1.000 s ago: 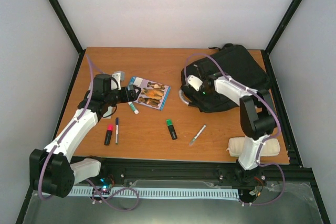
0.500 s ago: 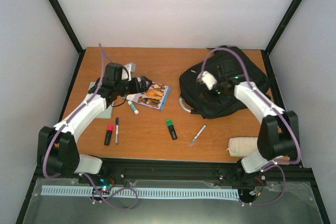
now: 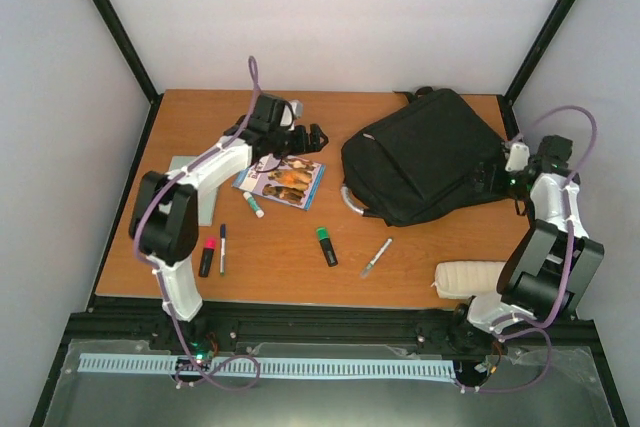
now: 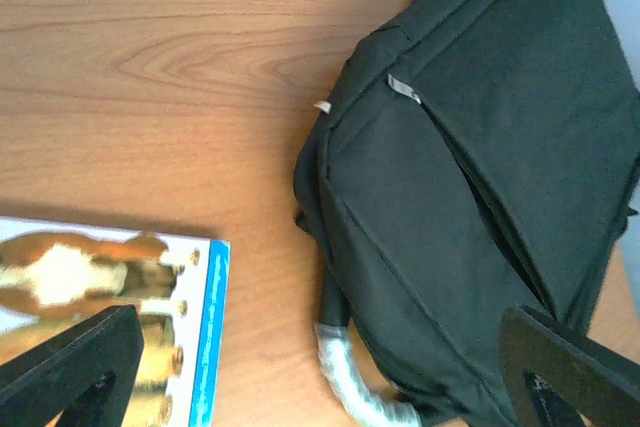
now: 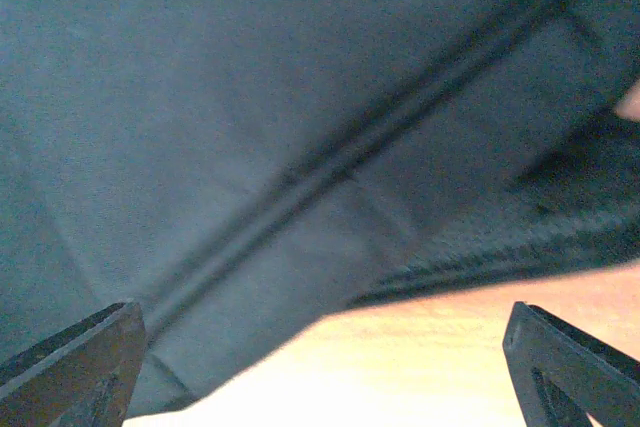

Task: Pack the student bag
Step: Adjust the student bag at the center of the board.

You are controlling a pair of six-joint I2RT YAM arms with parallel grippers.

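1. Bag (image 3: 425, 152) lies on tabletop (image 3: 280, 259), right half; long axis runs approx. from handle (image 3: 350, 203) at near-left to far-right.
2. Right claw (image 3: 490, 175), wide & empty, is at bag's right edge: the nearer one.
3. Left claw (image 3: 316, 135), wide, empty, is left of bag, apart.

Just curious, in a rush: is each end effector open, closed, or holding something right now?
Left end effector: open, empty.
Right end effector: open, empty.
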